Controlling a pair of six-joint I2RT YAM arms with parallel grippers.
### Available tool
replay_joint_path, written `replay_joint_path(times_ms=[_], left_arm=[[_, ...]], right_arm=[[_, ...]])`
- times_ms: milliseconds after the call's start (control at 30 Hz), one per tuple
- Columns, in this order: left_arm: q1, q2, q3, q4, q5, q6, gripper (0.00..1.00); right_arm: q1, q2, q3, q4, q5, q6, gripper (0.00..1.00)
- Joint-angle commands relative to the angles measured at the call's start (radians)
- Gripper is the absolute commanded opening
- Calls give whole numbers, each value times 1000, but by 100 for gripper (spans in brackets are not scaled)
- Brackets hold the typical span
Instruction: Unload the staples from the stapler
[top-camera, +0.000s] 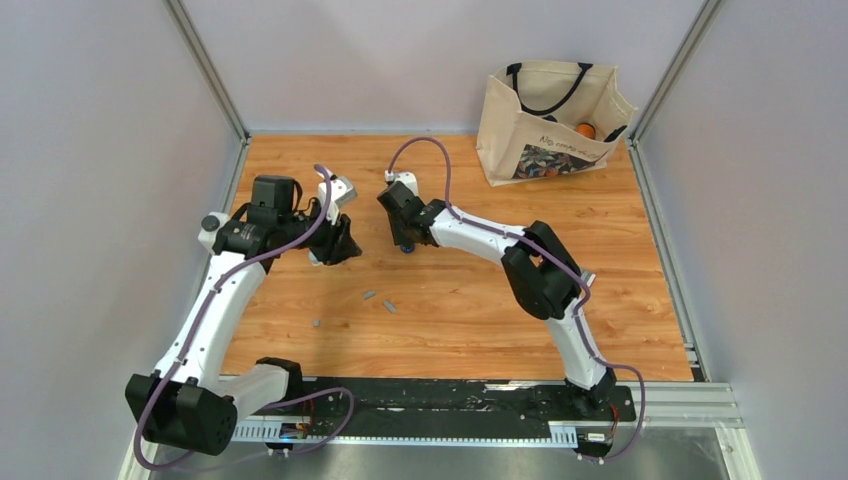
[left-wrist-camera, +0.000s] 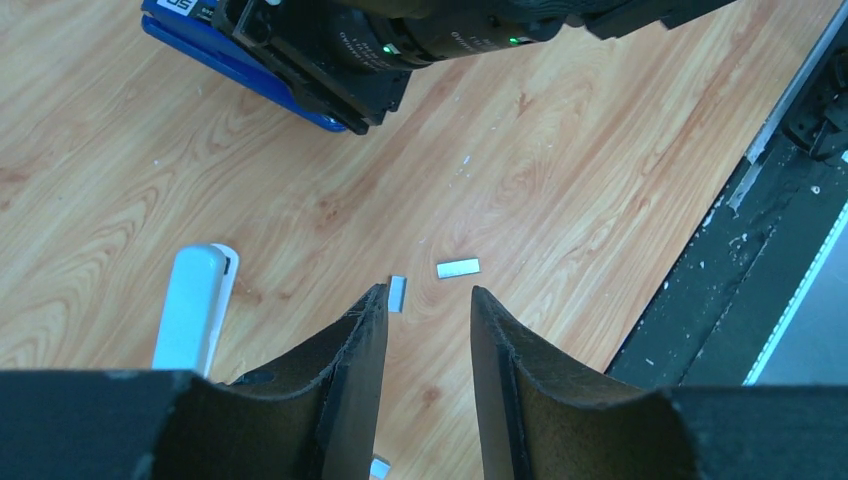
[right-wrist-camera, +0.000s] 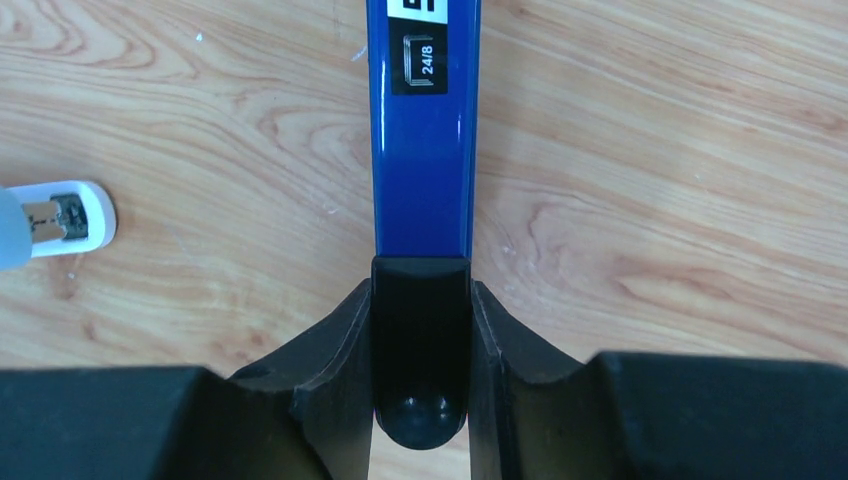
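The blue stapler (right-wrist-camera: 422, 150) with a black end lies on the wooden table; it also shows in the left wrist view (left-wrist-camera: 230, 55). My right gripper (right-wrist-camera: 421, 292) is shut on its black end, one finger on each side; in the top view the gripper (top-camera: 404, 238) covers most of it. Several grey staples lie loose on the wood: two just beyond my left fingertips (left-wrist-camera: 458, 268) (left-wrist-camera: 398, 293), one under them (left-wrist-camera: 379, 467), and three show in the top view (top-camera: 369, 294) (top-camera: 389, 306) (top-camera: 316, 323). My left gripper (left-wrist-camera: 428, 292) is open and empty, above the table (top-camera: 338, 248).
A small white oblong piece (left-wrist-camera: 195, 305) lies left of my left fingers; it also shows in the right wrist view (right-wrist-camera: 60, 218). A cloth tote bag (top-camera: 548, 122) stands at the back right. A black rail (top-camera: 450, 395) runs along the near edge.
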Motion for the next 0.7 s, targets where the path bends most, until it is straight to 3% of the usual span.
replay_joint_path(times_ms=[0,67,267,400,533,667], left_arm=[[34,-13,-9,-3,52,-39,45],[41,-12,-12,0,56,-49,45],[45,-16,-22,15,40,-69,46],[50,-1,-13,3,33,-65,47],[51,18,1,-17,26,-62,47],[53,10,-2,-20,8,-50,47]], right_arm=[[-23,64,168,-55,9,-26,0],[-30,105,232,-96,-5,-26,4],[-35,132,295,-156,-46,-24,56],[-44,58,262,-158,-45,-35,73],[-96,-107,153,-159,-8,-24,74],[-219,-310,-118,-138,41,40,74]])
